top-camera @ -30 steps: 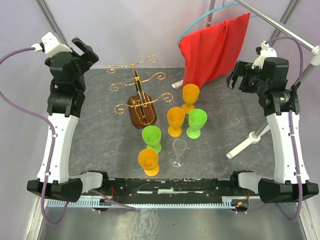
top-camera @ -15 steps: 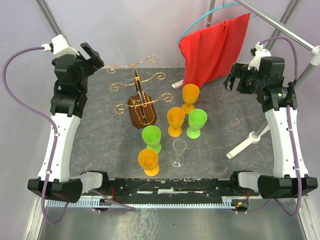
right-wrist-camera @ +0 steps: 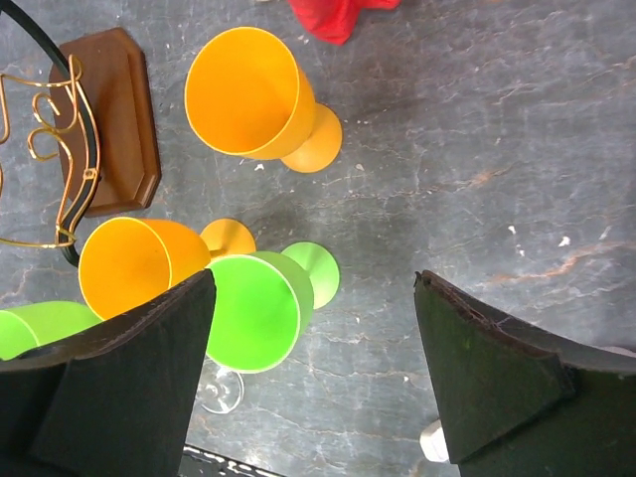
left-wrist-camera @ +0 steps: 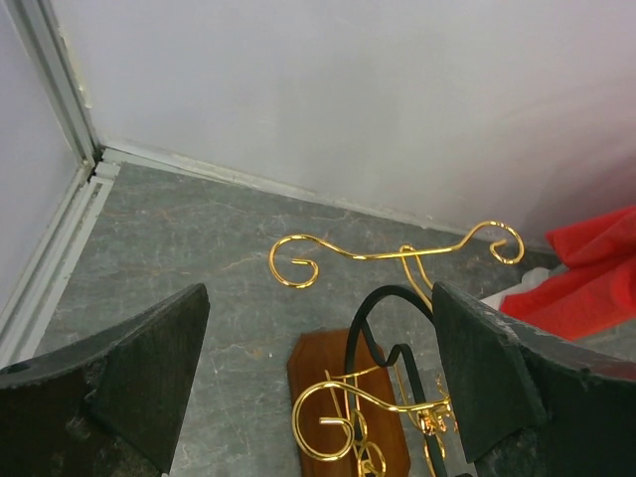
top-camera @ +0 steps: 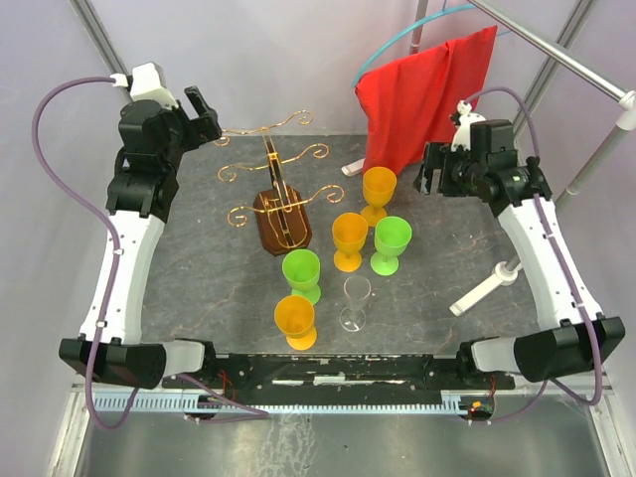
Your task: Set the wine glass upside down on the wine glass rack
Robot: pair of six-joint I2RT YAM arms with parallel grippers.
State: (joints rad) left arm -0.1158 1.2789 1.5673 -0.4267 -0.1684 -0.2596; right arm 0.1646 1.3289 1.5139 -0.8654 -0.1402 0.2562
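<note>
The clear wine glass (top-camera: pixel 355 301) stands upright near the table's front, among coloured goblets; in the right wrist view only its foot (right-wrist-camera: pixel 221 391) shows, behind a green goblet (right-wrist-camera: pixel 253 313). The wine glass rack (top-camera: pixel 278 211), a brown wooden base (left-wrist-camera: pixel 333 397) with curled gold wire arms (left-wrist-camera: pixel 383 253), stands at the back left with nothing hanging on it. My left gripper (top-camera: pixel 207 114) hovers open in front and to the left of the rack, seen between its fingers (left-wrist-camera: pixel 320 298). My right gripper (top-camera: pixel 429 171) is open above the table, right of the goblets (right-wrist-camera: pixel 313 288), holding nothing.
Three orange goblets (top-camera: pixel 379 186) (top-camera: pixel 349 236) (top-camera: pixel 295 316) and two green ones (top-camera: pixel 393 237) (top-camera: pixel 301 269) crowd around the clear glass. A red cloth (top-camera: pixel 427 94) hangs at the back right. A white rod (top-camera: pixel 487 288) lies on the table's right side.
The left arm has swung right, bringing its gripper down beside the rack's top arms. The right arm has moved left toward the goblets. Nothing on the table has shifted.
</note>
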